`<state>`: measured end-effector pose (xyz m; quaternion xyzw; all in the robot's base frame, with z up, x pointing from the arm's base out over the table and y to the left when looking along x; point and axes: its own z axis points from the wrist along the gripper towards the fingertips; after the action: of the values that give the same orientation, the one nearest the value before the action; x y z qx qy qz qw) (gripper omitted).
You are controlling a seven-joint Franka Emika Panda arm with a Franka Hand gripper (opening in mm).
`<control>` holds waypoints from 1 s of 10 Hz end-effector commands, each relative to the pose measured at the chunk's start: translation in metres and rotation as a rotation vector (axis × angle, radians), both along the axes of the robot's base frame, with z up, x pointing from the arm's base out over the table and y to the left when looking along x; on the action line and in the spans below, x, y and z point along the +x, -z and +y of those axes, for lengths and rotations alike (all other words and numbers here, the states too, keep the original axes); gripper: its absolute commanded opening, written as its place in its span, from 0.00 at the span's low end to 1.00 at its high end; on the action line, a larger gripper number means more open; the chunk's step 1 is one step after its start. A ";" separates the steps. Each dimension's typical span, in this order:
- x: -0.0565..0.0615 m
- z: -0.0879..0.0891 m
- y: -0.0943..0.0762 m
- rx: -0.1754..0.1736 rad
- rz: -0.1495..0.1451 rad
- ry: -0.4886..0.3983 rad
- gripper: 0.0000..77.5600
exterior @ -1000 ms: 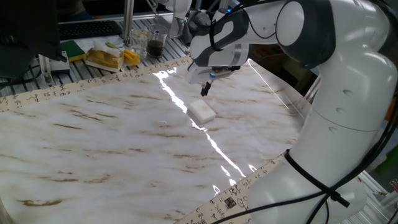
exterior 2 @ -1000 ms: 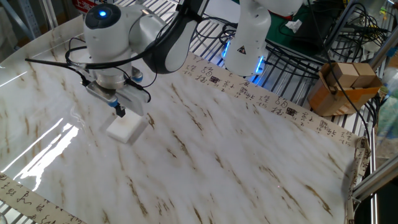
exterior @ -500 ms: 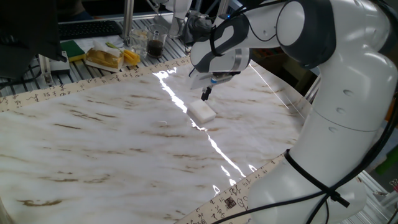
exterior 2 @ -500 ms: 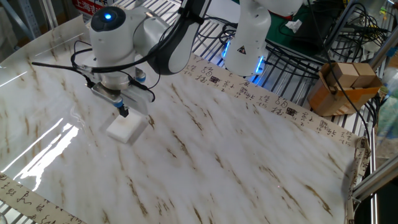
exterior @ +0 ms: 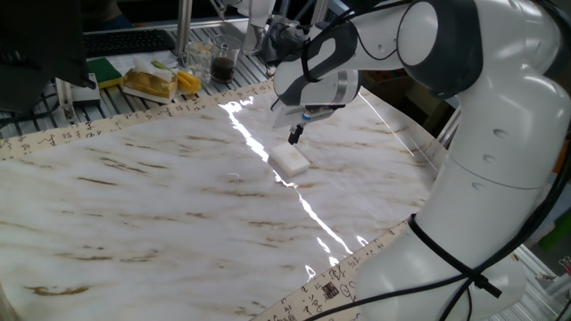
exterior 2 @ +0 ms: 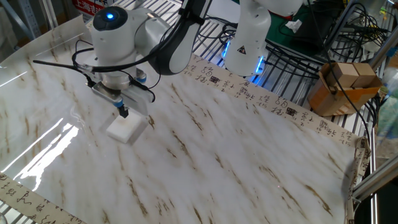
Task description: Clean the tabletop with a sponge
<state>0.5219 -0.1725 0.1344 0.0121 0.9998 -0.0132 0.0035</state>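
**Mia:** Where was the sponge (exterior: 289, 160)?

**Ben:** It lay flat on the tabletop (exterior: 161, 214), out in the open part of it. It was a small white block with soft corners. The claw (exterior: 294, 135) hung right above it, pointing down. The dark tips were very close to the top of the sponge, at the edge farther from the arm's base. I could not tell if they touched it.

**Mia:** Was the claw holding it?

**Ben:** No. The sponge sat under the tips, not between them. The tips looked close together, like one dark point, and they were shut.

**Mia:** What did the other side show?

**Ben:** The same thing. The sponge (exterior 2: 126, 129) was just below the claw (exterior 2: 123, 112), with a bright streak of light on the tabletop (exterior 2: 236, 162) beside it.

**Mia:** What was the tabletop like?

**Ben:** It was shiny and white with brown streaks, like marble. A beige border (exterior: 107, 124) with black marks ran along its edge.

**Mia:** And around it?

**Ben:** Past the border stood a glass jar (exterior: 222, 64) with something dark inside, a yellow and white bundle (exterior: 153, 83), and a green thing (exterior: 105, 69). On the other side sat a brown cardboard box (exterior 2: 343, 87) on a wire rack, well apart from the sponge.
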 end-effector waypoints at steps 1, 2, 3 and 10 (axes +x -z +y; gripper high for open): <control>0.001 0.000 -0.001 -0.008 0.043 0.059 0.00; 0.001 0.000 -0.001 -0.010 0.059 0.071 0.00; 0.001 0.000 -0.001 -0.010 0.081 0.080 0.00; 0.001 -0.004 0.010 -0.034 0.111 0.036 0.00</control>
<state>0.5218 -0.1739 0.1302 0.0328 0.9977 -0.0260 -0.0531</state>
